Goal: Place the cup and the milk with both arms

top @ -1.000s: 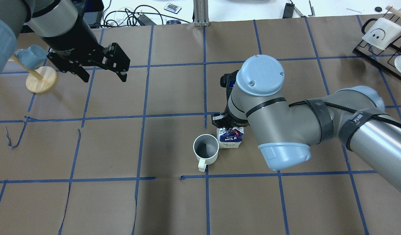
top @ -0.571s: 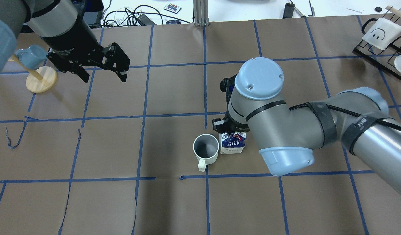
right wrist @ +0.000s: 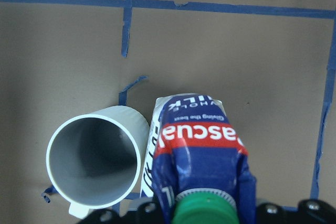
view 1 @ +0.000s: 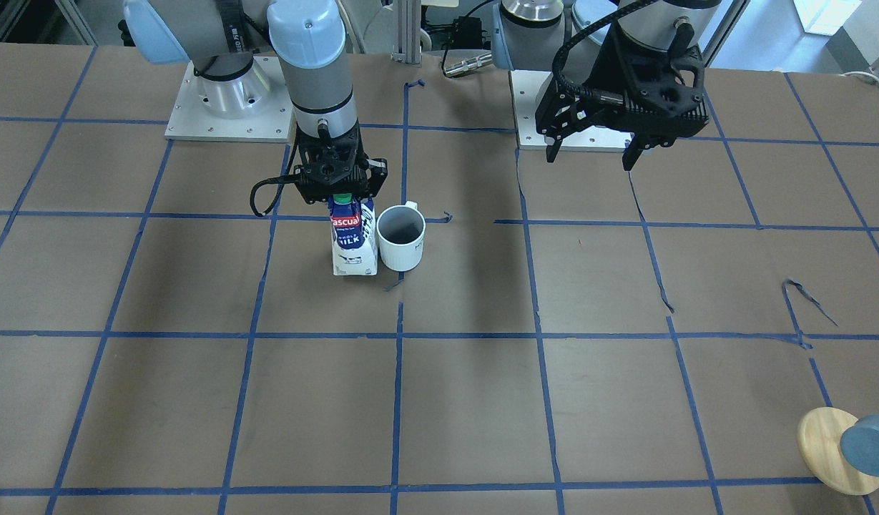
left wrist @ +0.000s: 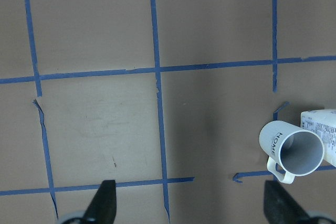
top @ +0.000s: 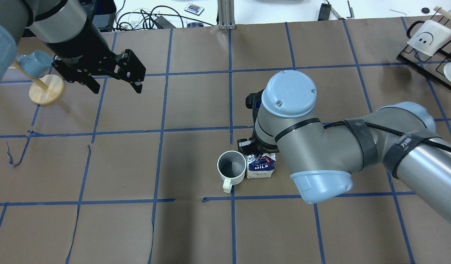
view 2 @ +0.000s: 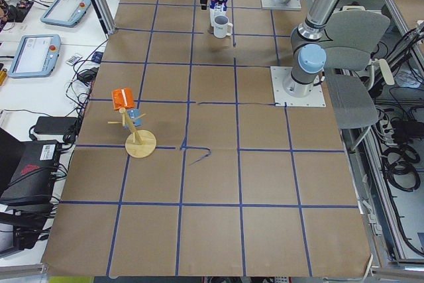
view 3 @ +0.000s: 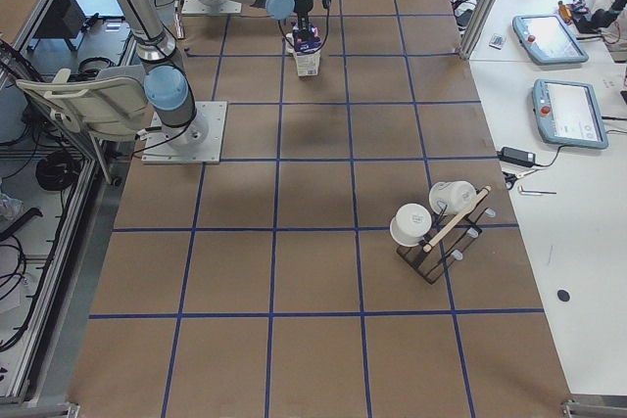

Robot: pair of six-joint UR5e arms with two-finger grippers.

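The milk (view 1: 353,239) stands upright on the brown, blue-taped table (top: 196,234), near the middle and a little to the robot's right. The right gripper (view 1: 342,194) comes straight down onto it, fingers clamped on the gable top on either side of the green cap. From here I cannot tell whether the base of the carton rests fully on the table.

The cup (view 1: 401,239) sits just beside the carton on the robot's left side, upright and open-mouthed, with its handle turned toward the robot. The two are so close that I cannot tell whether they touch.

The left gripper (top: 116,87) hangs above the table well apart from both, fingers spread wide with nothing between them. Near it, at the table's edge, stands a wooden peg stand (top: 46,89) with a blue mug (top: 36,63) hung on it.
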